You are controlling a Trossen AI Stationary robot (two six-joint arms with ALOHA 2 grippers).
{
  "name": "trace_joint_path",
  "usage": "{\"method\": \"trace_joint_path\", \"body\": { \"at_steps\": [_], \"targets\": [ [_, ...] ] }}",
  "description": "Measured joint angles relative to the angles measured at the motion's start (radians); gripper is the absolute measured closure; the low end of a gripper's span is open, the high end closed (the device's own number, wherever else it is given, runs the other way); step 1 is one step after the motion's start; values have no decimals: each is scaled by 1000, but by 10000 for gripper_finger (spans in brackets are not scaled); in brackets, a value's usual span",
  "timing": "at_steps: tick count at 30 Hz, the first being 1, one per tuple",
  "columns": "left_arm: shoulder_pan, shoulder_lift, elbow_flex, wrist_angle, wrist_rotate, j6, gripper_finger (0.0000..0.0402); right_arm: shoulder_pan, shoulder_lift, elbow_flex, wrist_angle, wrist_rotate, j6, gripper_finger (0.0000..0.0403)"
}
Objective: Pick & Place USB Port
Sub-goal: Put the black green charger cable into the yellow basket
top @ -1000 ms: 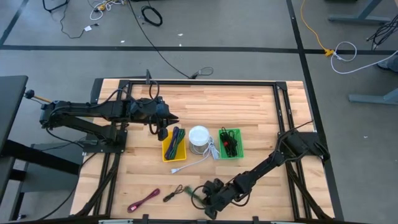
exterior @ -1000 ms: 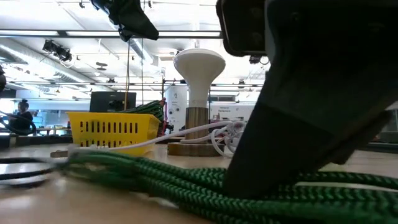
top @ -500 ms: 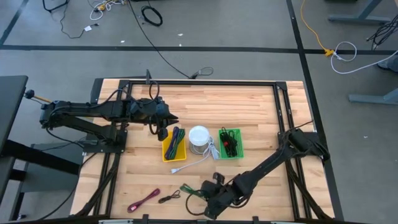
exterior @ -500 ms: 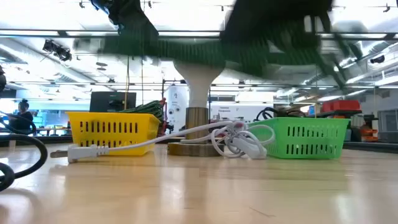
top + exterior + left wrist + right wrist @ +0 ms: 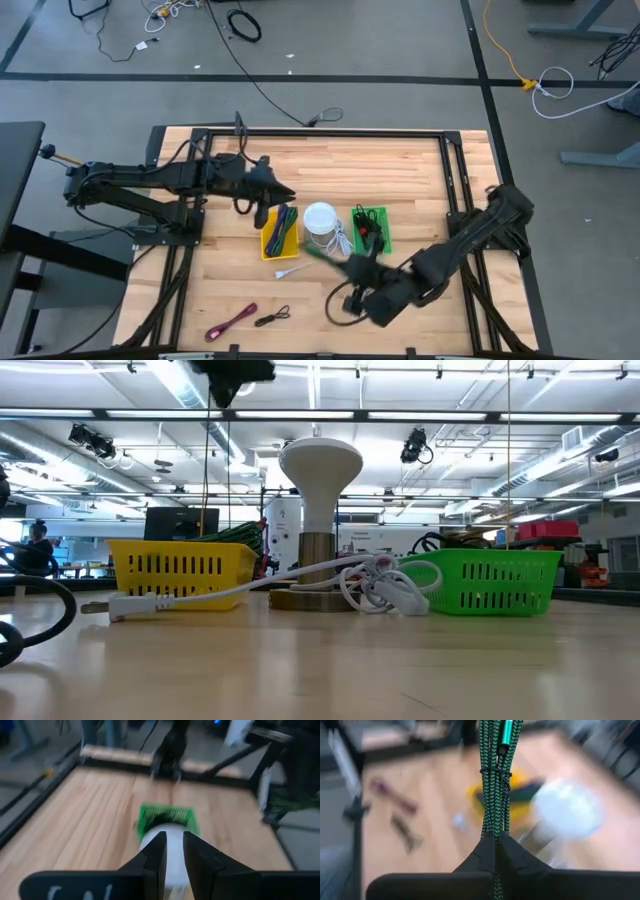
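A green braided cable bundle [image 5: 495, 780] with a shiny green plug [image 5: 506, 732] and a thin black tie sits in my shut right gripper [image 5: 496, 840]. In the high view this gripper [image 5: 350, 270] is over the table's middle, just near of the green basket [image 5: 371, 230], and the green cable [image 5: 318, 255] sticks out of it toward the left. My left gripper [image 5: 268, 192] hovers at the far end of the yellow basket [image 5: 280, 232]. Its fingers [image 5: 170, 855] stand a narrow gap apart and hold nothing. My right gripper pinches the green bundle between its two fingers, on several strands just below the black tie [image 5: 495, 827]. The strands run on straight ahead along the fingers, plug end farthest out. The bundle is lifted clear of the table and no longer shows in the low view.
A white dome-topped stand [image 5: 320, 222] is between the two baskets, with a white cable [image 5: 300, 265] trailing near it. A purple cable [image 5: 230, 322] and a small black cable [image 5: 272, 317] lie near the table's near-left edge. The green basket holds dark cables.
My right gripper has risen from the table's near edge and swung toward the far side and right, nearer the green basket, carrying the green bundle. The bundle lay on the wood a second ago and now is lifted clear. My left gripper has edged slightly right.
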Motion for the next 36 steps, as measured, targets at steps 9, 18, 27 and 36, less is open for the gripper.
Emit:
{"method": "trace_joint_path", "body": {
  "at_steps": [9,18,27,36],
  "targets": [
    [-6,20,-1,448,209,38,333,-6,-118,0,147,282,-239,403],
    [-64,129,0,708,293,65,332,-55,-122,0,428,218,-552,403],
    [-98,190,0,785,293,110,259,-82,-122,0,427,211,-569,403],
    [-109,191,0,843,293,110,205,-100,-122,0,428,183,-555,403]
  ]
}}
